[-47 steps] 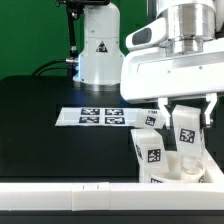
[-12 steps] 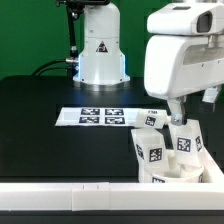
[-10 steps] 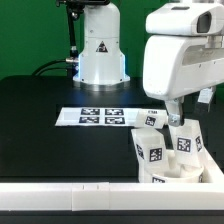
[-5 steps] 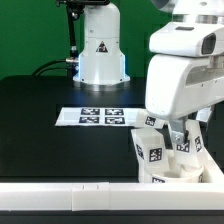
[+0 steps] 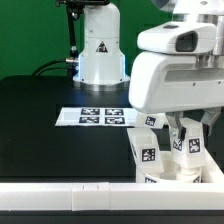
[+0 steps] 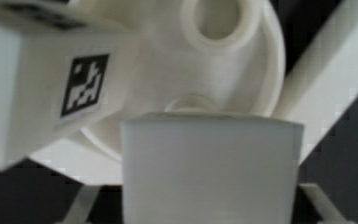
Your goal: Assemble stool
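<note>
The white stool stands at the exterior view's lower right, its round seat low against the front bar. Two stubby tagged legs rise from it, one nearer the middle and one under my hand. My gripper straddles that second leg from above. In the wrist view the leg fills the space between the fingers, with the seat and its round hole behind it and another tagged leg beside it. My gripper is closed on the leg.
The marker board lies flat on the black table, toward the exterior view's left of the stool. A long white edge bar runs along the front. The arm's white base stands at the back.
My hand has turned about its vertical axis over the leg and sits a little lower. The leg has turned and sits lower too, and the stool has shifted slightly left in the exterior view.
</note>
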Controlling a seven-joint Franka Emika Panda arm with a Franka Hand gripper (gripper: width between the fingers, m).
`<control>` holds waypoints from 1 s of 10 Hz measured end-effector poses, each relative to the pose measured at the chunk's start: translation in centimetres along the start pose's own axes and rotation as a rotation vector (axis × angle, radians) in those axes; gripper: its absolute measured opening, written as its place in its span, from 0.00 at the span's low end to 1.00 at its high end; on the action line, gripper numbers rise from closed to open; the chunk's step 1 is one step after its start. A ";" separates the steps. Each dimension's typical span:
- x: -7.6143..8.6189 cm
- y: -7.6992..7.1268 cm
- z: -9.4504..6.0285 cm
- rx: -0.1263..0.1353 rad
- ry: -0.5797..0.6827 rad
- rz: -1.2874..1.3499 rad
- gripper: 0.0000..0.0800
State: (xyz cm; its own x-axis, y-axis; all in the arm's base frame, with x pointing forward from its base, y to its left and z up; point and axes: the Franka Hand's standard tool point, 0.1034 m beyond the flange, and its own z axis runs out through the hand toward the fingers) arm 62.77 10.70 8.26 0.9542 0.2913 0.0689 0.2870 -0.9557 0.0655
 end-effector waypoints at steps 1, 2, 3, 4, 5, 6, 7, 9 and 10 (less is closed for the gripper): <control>0.1 -0.1 0.0 0.004 -0.002 0.200 0.43; 0.3 -0.1 -0.1 0.030 -0.010 0.415 0.43; 0.5 0.2 -0.3 0.049 -0.010 0.522 0.43; 0.5 -0.1 -0.2 0.051 -0.011 0.550 0.43; 0.5 -0.2 -0.1 0.051 -0.014 0.640 0.43; 0.5 -0.2 -0.1 0.051 -0.015 0.702 0.43; 0.5 -0.2 -0.1 0.055 -0.019 0.801 0.43; 0.6 -0.8 0.1 0.084 -0.043 1.272 0.43; 0.6 -1.2 0.7 0.094 -0.054 1.455 0.43</control>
State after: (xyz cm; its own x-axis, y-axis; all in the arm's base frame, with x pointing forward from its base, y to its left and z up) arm 63.04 12.04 7.55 0.4015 -0.9156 -0.0207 -0.9127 -0.3981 -0.0920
